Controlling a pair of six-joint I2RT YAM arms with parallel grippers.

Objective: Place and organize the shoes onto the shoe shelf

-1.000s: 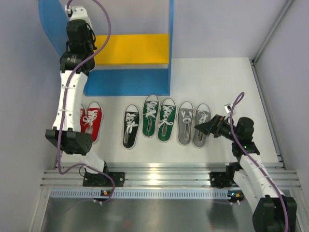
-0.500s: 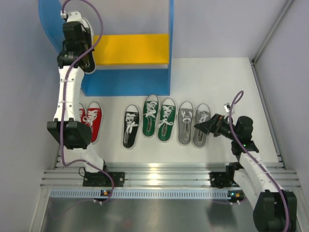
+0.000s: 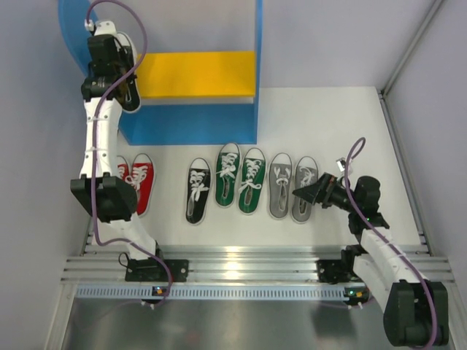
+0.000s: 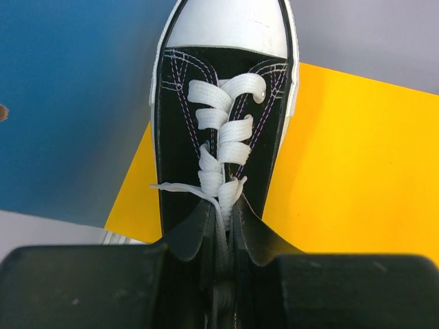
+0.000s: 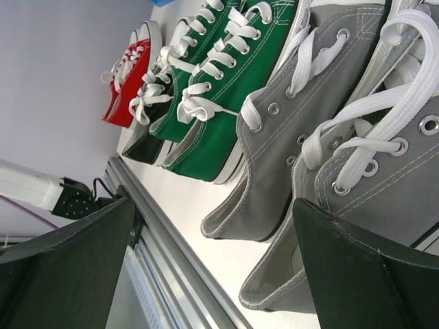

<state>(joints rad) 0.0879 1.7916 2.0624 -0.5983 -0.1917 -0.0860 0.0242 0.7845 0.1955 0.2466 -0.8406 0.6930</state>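
Near the desk's right edge, the right gripper [image 3: 298, 192] has its jaws spread wide. The grey pair [image 5: 288, 130] has its heels between them and its toes to the far edge. At the far left corner, the left gripper [image 4: 219, 257] pinches the black shoe [image 4: 223, 137] by its laces. The shoe lies in line with the fingers, toe pointing away, above the left end of the yellow board [image 4: 357, 171].

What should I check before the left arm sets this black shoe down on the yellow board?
1. Grip: left gripper shut on the laces of the black shoe: ok.
2. Shoe wholly over the yellow board: not ok; in the wrist view it straddles the board's left edge.
3. Landing spot on the board bare: ok.
4. Sole's height above the board: cannot tell.
5. Other arm: right gripper open by the grey pair, well apart from the left arm: ok.
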